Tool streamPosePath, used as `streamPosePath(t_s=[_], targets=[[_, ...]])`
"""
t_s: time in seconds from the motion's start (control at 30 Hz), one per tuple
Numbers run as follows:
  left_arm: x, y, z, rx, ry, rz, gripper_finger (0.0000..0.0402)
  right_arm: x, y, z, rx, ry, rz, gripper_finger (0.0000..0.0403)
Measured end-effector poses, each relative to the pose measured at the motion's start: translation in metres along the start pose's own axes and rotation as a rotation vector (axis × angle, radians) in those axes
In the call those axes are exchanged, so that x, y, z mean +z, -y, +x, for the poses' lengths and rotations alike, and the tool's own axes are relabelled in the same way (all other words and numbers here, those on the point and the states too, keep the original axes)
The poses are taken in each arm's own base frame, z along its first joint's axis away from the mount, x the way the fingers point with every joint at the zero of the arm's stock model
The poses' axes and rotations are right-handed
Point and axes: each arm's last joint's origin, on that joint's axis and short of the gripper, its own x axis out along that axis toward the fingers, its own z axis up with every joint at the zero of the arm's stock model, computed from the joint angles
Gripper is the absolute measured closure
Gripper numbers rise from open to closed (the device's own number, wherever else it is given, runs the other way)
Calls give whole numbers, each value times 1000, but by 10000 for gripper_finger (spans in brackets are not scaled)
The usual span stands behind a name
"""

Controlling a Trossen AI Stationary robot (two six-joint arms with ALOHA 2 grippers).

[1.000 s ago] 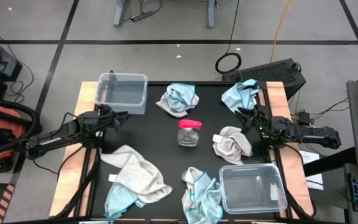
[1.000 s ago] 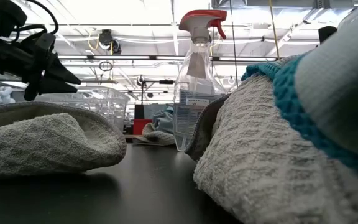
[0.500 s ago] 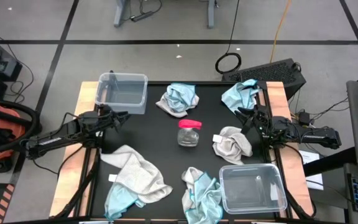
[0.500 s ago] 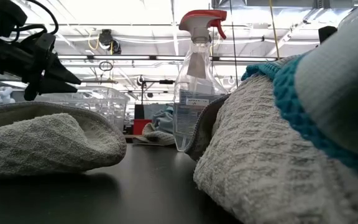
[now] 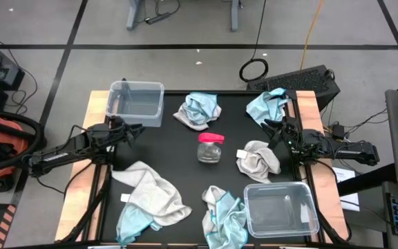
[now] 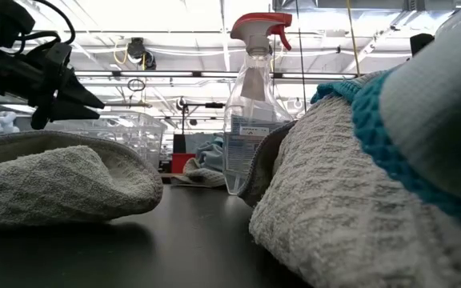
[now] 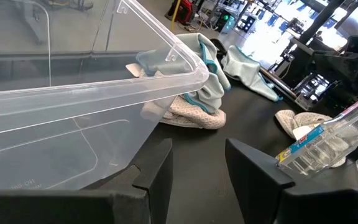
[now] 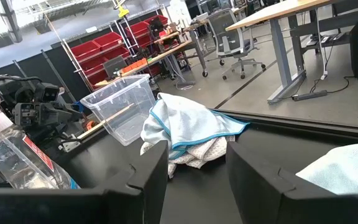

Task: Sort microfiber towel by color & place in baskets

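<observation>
Several microfiber towels lie crumpled on the black table: a light blue and white one far centre, a light blue one at the far right, a white-grey one right of centre, a grey and blue heap near left, and a blue one near centre. One clear basket stands at the far left, the other at the near right. My left gripper hovers open beside the far-left basket. My right gripper hovers open between the far-right blue towel and the white-grey one. Neither has anything between its fingers.
A clear spray bottle with a pink-red head stands at the table's centre, also seen in the low view. Wooden strips run along the table's left and right sides. A black keyboard lies beyond the near right corner.
</observation>
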Motion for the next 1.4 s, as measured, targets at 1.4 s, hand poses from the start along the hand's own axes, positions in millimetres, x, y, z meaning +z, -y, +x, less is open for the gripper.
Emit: streamPosePath(t_s=[1.4], targets=[[0, 0, 0, 0, 1, 0, 249, 0, 0, 0, 0, 0, 122, 250]])
